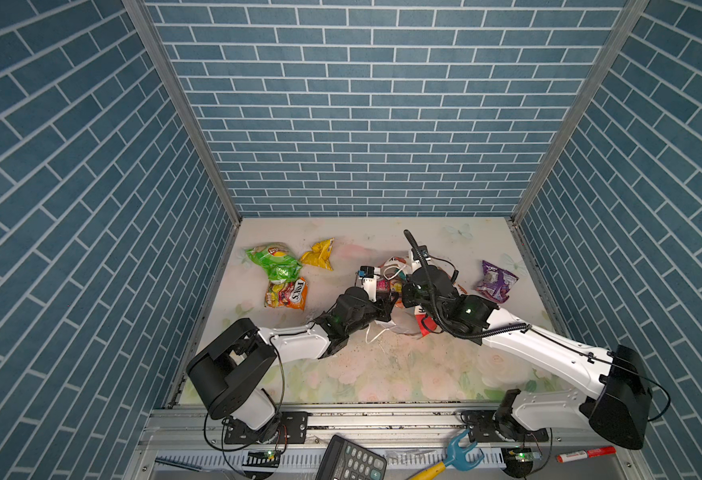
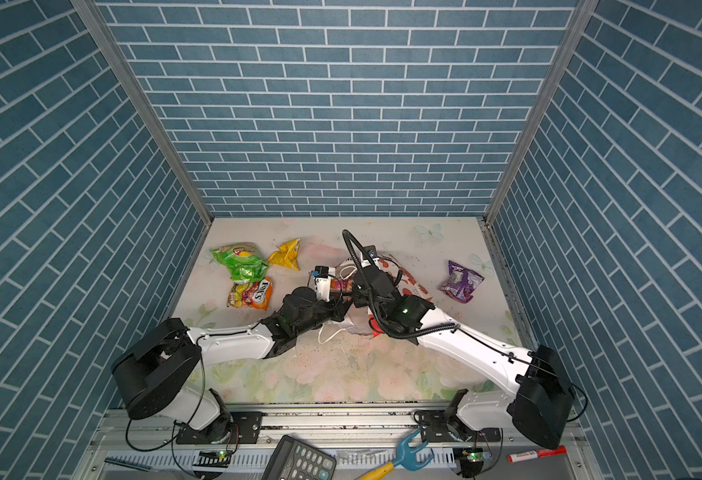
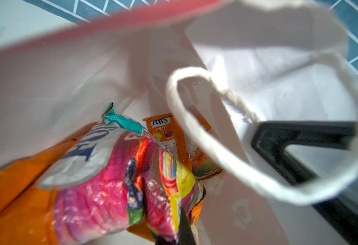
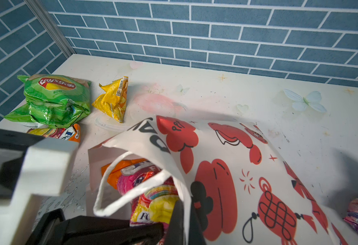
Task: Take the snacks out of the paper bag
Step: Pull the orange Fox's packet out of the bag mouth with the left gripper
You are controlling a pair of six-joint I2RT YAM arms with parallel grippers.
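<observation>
walls: blue brick-pattern panels point(image 1: 374, 124) close in three sides.
table: point(image 1: 382, 370) pale floral sheet, matte, gritty specks near the middle.
green Lay's packet: point(image 1: 273, 262) far left, lying on the table. Glossy crinkled foil, its near edge overlaps the orange one.
yellow packet: point(image 1: 319, 254) just right of the green one, crumpled into a pointed wedge, apart from the bag.
orange Fox's packet: point(image 1: 286, 294) out on the table, nearer the arm bases than the green one and touching it.
left gripper: point(image 3: 174, 233) reaches into the bag mouth, clenched on the teal-white Fox's packet point(image 3: 101, 169). That packet sits inside the mouth, shiny and wrinkled, pink and yellow print.
second orange Fox's packet: point(image 3: 174, 137) deeper in the bag, behind the teal-white one and partly hidden by it. The white cord handle point(image 3: 195, 137) loops across it.
paper bag: point(image 4: 227, 169) mid-table, on its side, mouth facing the left gripper. White paper, red cartoon prints, creased. In both top views the two wrists cover most of it.
right gripper: point(image 4: 185, 222) pinched tight on the bag's upper rim. That side arches up off the table.
purple packet: point(image 1: 495, 281) right of the bag, well apart, crushed foil, alone.
front rail: calculator point(image 1: 349, 459), tool point(image 1: 457, 455) with blue forked head and yellow handle, red marker point(image 1: 586, 454). All are off the table, below the arm bases.
</observation>
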